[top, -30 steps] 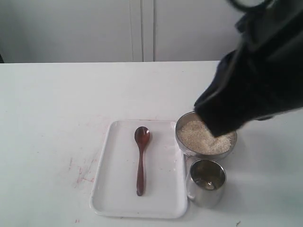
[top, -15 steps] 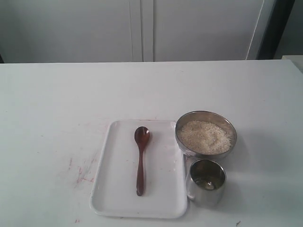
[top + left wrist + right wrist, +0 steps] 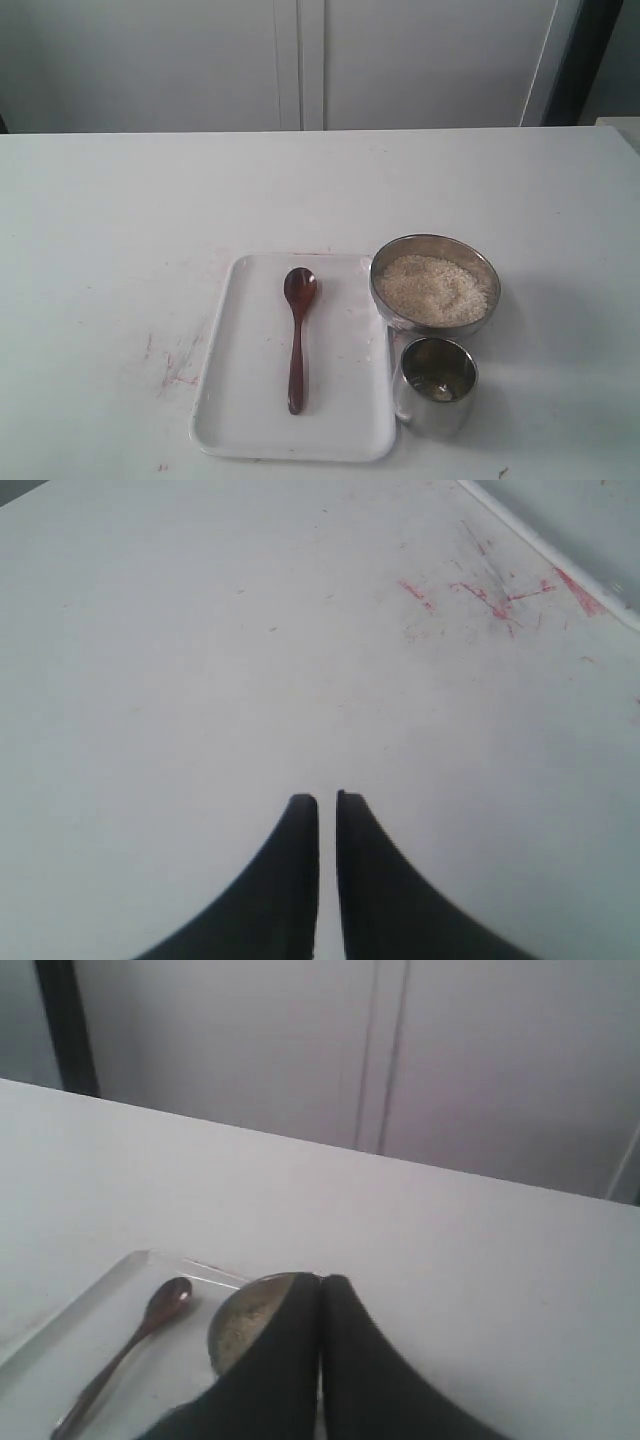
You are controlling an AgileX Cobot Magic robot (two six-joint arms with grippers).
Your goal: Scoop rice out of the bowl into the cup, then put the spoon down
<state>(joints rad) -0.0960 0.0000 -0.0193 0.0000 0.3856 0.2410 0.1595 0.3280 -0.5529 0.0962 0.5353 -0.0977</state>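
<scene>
Flat spoon (image 3: 296, 345) near bowl (image 3: 400, 318), cup (image 3: 440, 418)

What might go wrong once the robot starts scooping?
The slim dark wooden spoon lies flat on the white tray, so a grip could slip off its thin handle. The narrow steel mug stands close beside the wide steel bowl; a nudge could tip it, and rice grains may miss its small mouth.
</scene>
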